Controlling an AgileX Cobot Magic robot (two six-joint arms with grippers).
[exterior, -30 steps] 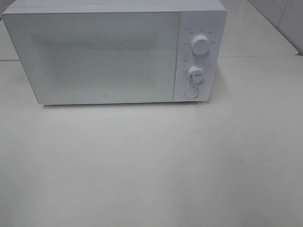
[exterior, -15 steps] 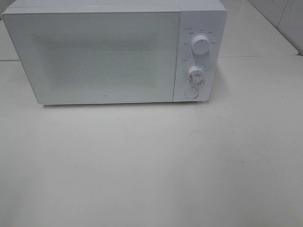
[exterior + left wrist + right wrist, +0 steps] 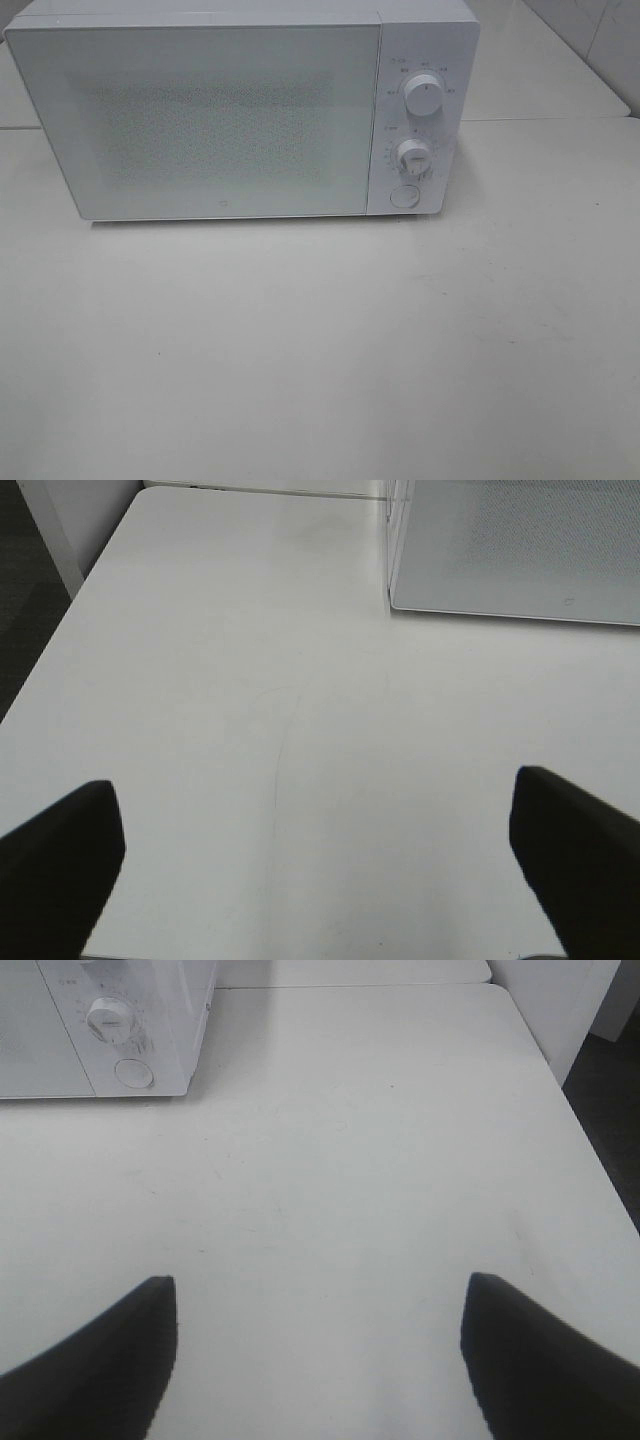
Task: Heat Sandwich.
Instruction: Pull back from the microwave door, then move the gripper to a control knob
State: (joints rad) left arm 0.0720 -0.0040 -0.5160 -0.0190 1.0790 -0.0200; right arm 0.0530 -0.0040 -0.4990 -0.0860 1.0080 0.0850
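A white microwave [image 3: 220, 115] stands at the back of the table with its door shut. It has two knobs, the upper knob [image 3: 424, 97] and the lower knob [image 3: 413, 155], with a round button [image 3: 403, 195] below them. The sandwich and its pink plate are out of view in every frame. My left gripper [image 3: 315, 865] is open and empty over bare table, in front and to the left of the microwave corner [image 3: 395, 600]. My right gripper [image 3: 315, 1345] is open and empty, in front and to the right of the microwave's control panel [image 3: 125, 1040]. Neither gripper shows in the high view.
The white table [image 3: 320, 350] stretches in front of the microwave. Its left edge [image 3: 60, 630] drops to dark floor, and its right edge [image 3: 580, 1130] does the same. A second table surface [image 3: 540, 70] lies behind at the right.
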